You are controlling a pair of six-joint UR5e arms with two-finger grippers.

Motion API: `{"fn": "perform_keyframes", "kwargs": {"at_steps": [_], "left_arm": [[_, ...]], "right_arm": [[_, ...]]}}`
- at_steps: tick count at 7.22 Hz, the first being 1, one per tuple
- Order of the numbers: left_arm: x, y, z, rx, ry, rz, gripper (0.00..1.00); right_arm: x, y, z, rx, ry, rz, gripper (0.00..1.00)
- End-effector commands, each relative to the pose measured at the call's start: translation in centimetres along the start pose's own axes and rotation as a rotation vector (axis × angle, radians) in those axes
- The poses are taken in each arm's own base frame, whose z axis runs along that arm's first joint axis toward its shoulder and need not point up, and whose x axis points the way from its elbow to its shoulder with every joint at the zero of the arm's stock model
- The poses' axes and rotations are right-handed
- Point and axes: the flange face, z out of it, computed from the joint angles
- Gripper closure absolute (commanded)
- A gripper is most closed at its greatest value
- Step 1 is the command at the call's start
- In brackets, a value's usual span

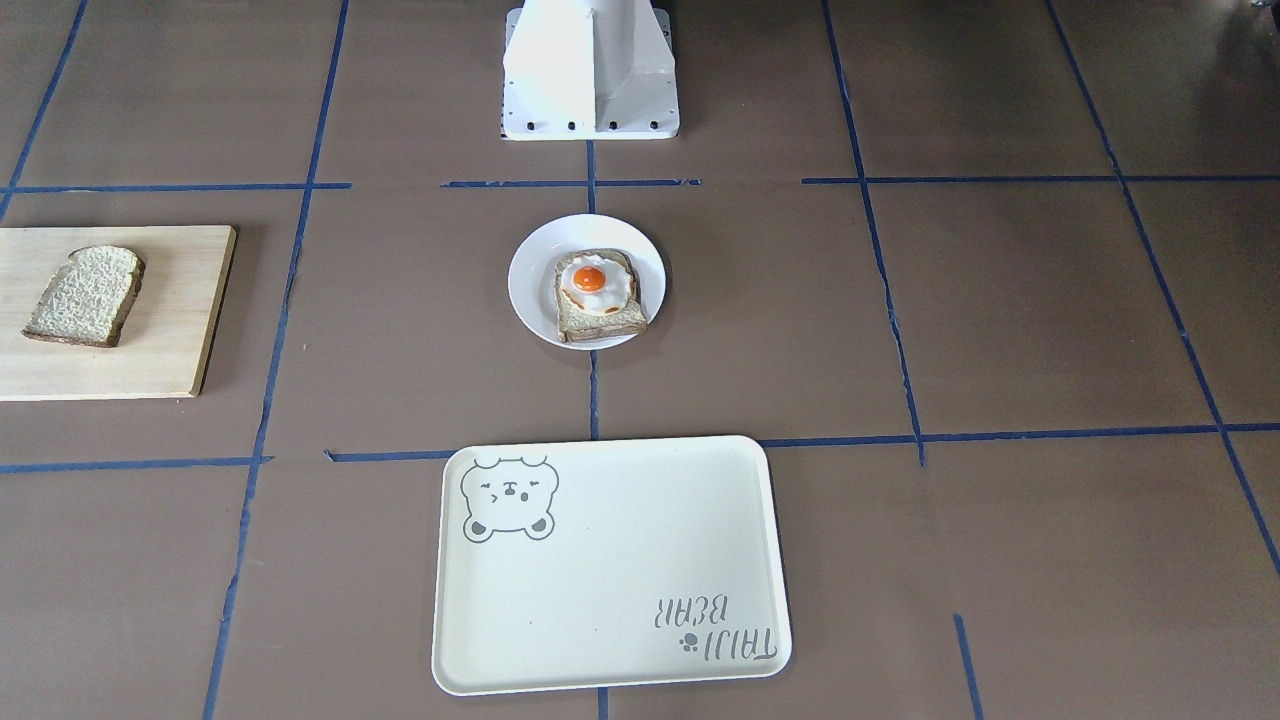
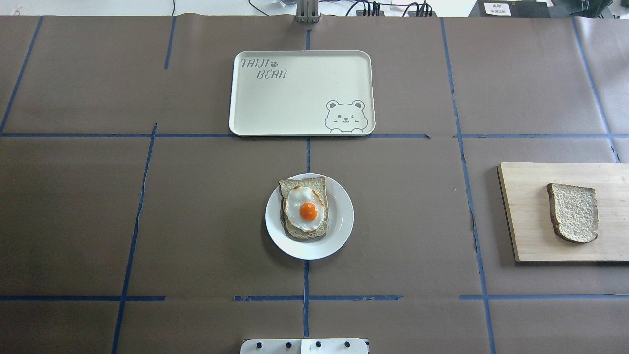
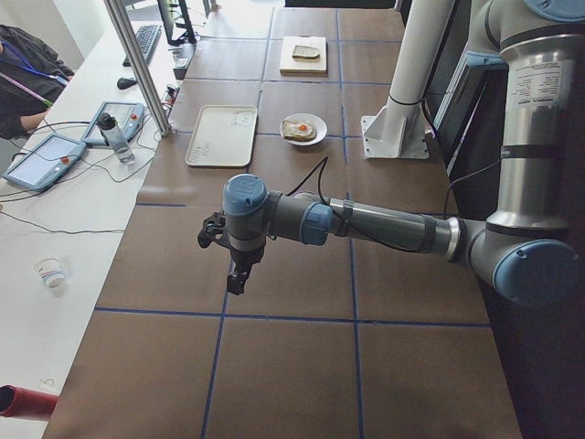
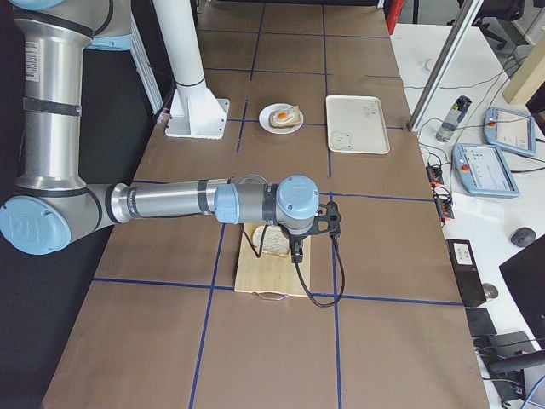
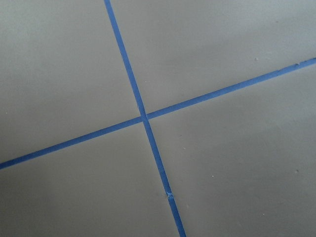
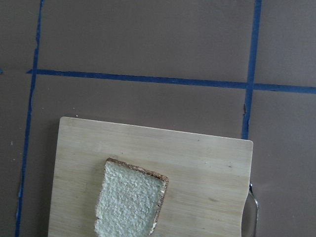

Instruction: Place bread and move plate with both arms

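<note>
The plain bread slice [image 2: 573, 213] lies on a wooden cutting board [image 2: 526, 216] at the table's right end; it also shows in the front view [image 1: 85, 297] and in the right wrist view [image 6: 131, 205]. The white plate [image 2: 344, 216] sits at the table's centre and carries a slice topped with a fried egg [image 2: 304, 209]. My right gripper [image 4: 295, 253] hangs above the board, over the bread. My left gripper [image 3: 233, 274] hangs over bare table at the left end, far from the plate. I cannot tell whether either gripper is open or shut.
A cream tray with a bear drawing [image 2: 295, 98] lies beyond the plate. The white pedestal base [image 1: 590, 80] stands on the robot's side of the plate. Operators' devices and a bottle [image 3: 114, 137] sit on the side bench.
</note>
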Motion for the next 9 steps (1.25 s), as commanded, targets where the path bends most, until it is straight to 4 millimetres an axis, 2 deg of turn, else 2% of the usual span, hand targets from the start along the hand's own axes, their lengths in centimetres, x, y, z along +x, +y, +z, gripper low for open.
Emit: {"fn": "perform_keyframes", "kwargs": {"at_steps": [1,2,3,4,5,8,9], "left_arm": [[0.1,-0.1,-0.1,0.009,0.001,0.008,0.0],[0.2,-0.1,-0.2,0.01,0.0,0.011,0.0],[0.2,-0.1,-0.2,0.011,0.0,0.012,0.0],[0.3,-0.2,-0.3,0.015,-0.002,0.014,0.0],[0.3,-0.3,-0.4,0.021,-0.003,0.019,0.0],[0.6,-0.4,-0.7,0.028,-0.004,0.025,0.0],[0.7,-0.4,-0.8,0.029,-0.004,0.027,0.0]], "right_arm": [[-3.1,1.7,3.3,0.043,-0.038,0.023,0.04],[-4.2,3.2,5.3,0.092,-0.015,0.034,0.04],[-5.0,3.8,7.8,0.117,-0.03,0.094,0.04],[-2.0,5.8,10.0,0.135,-0.056,0.117,0.03],[0.1,7.4,11.3,0.152,-0.085,0.188,0.04],[-1.7,10.3,15.4,0.147,-0.091,0.268,0.09],[-1.8,11.1,16.7,0.143,-0.063,0.263,0.13]]}}
